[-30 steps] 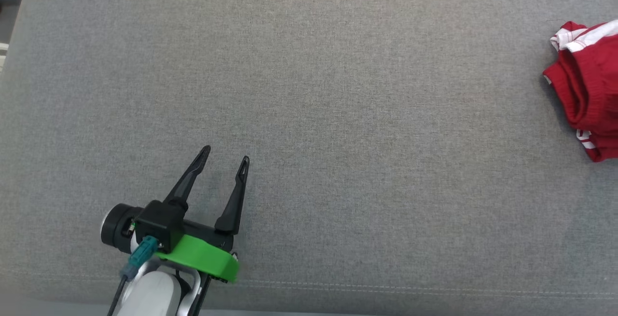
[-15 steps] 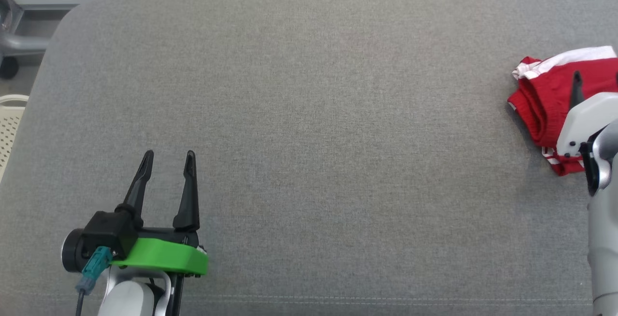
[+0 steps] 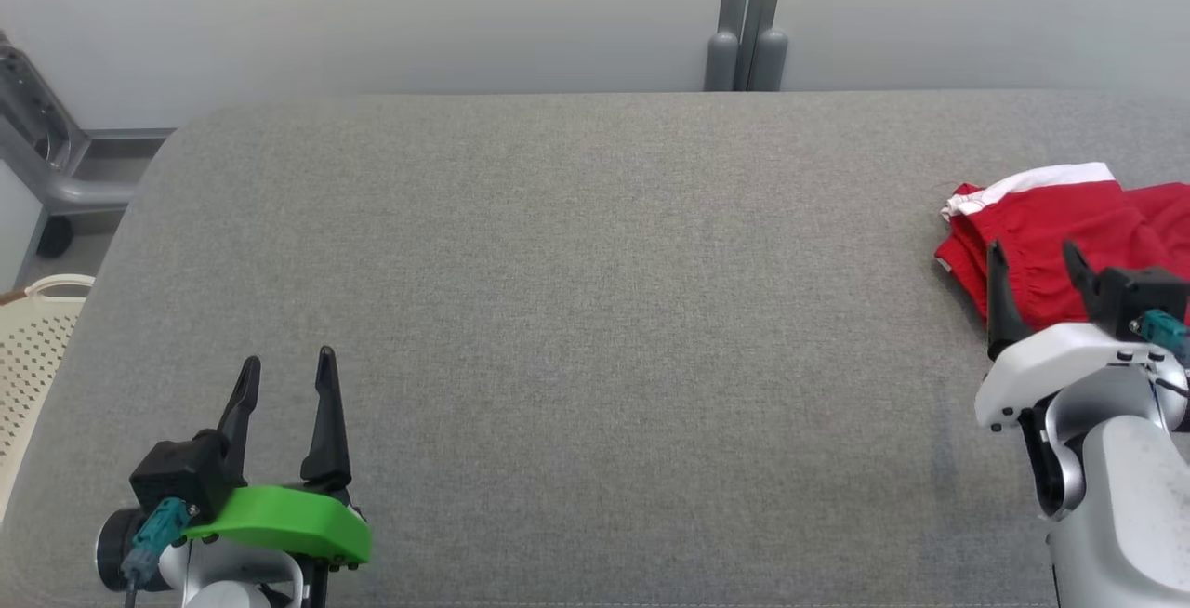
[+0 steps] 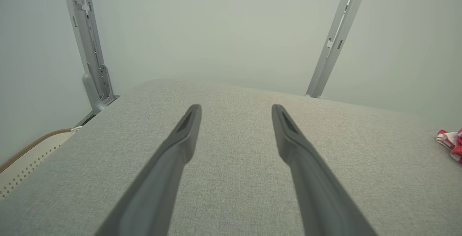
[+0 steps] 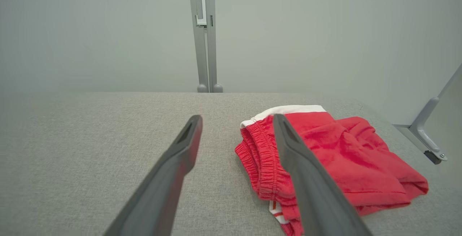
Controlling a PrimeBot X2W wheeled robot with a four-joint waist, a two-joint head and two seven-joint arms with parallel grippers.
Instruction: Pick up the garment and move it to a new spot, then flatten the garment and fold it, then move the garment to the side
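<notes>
The red garment [image 3: 1041, 218] ran off the head view's right edge, its near side hidden behind the right gripper [image 3: 1032, 250]. From the left wrist it was a clipped scrap, too small to read. A pale basket [image 3: 28, 348] was cut by the left edge.

The worktop [image 3: 595, 310] offers open passage from the left pincer [image 3: 286, 362] across to the garment [image 3: 1051, 208] at its right end. The right pincer [image 3: 1032, 248], spread wide, hangs just before the garment. A post [image 3: 747, 22] stands behind the far edge.

The left gripper [image 3: 287, 357] is wide open and points forward, low down. The right gripper [image 3: 1032, 250] is wide open too, pointing forward.
</notes>
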